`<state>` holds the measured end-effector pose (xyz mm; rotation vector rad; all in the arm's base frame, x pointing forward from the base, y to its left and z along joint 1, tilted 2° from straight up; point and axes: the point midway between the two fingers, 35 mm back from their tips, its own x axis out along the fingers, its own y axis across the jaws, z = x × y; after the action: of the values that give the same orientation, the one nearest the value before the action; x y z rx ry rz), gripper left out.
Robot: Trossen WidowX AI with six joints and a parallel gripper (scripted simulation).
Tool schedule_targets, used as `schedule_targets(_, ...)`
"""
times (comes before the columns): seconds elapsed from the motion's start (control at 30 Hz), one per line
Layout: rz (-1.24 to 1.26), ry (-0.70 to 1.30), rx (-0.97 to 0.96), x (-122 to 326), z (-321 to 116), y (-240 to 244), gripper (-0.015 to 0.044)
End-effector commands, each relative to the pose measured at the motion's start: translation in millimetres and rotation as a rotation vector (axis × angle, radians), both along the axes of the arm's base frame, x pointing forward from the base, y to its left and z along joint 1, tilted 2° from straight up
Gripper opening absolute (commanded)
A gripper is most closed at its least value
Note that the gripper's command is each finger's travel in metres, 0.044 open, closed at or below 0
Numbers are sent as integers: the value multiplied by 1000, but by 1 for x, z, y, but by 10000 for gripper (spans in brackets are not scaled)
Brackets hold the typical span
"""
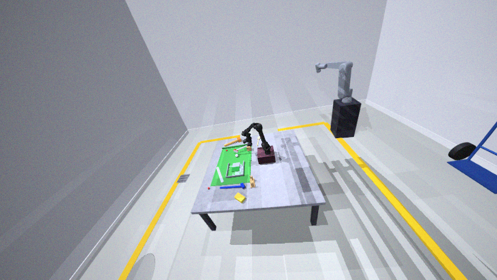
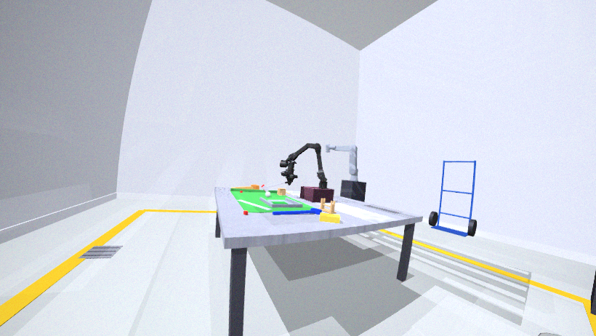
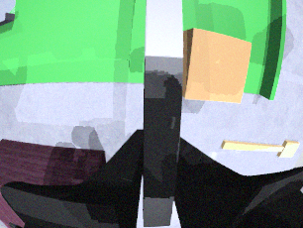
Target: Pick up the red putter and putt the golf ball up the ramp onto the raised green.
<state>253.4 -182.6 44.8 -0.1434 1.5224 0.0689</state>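
Gripper is clamped on the putter. In the wrist view the dark grip runs vertically through mid-frame between the fingers, white shaft going out the top edge.

Top view: shaft slants down-left from the gripper, red and white head over the upper part of the mat. Can't tell if the head touches the mat.

Ball is on the mat near the head, outside the gray frame. Not on the raised green. Frame sits in the lower part of the mat in the top view, white strip to its left.

Wood block is near the gripper; wrist view has it upper right, just beside the grip in frame. Maroon base at lower left there, pale mallet at right.

Top view, farther out: orange mallet past the upper mat edge. Blue club lies along the lower edge, wood stand at its right, yellow block below.
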Motion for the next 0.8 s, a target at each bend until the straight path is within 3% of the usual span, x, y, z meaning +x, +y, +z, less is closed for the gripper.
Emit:
schedule_targets(0.0,-5,-1,1,1,-5,0,0)
schedule_targets(0.77,-1,-2,-1,1,-27,-1,0)
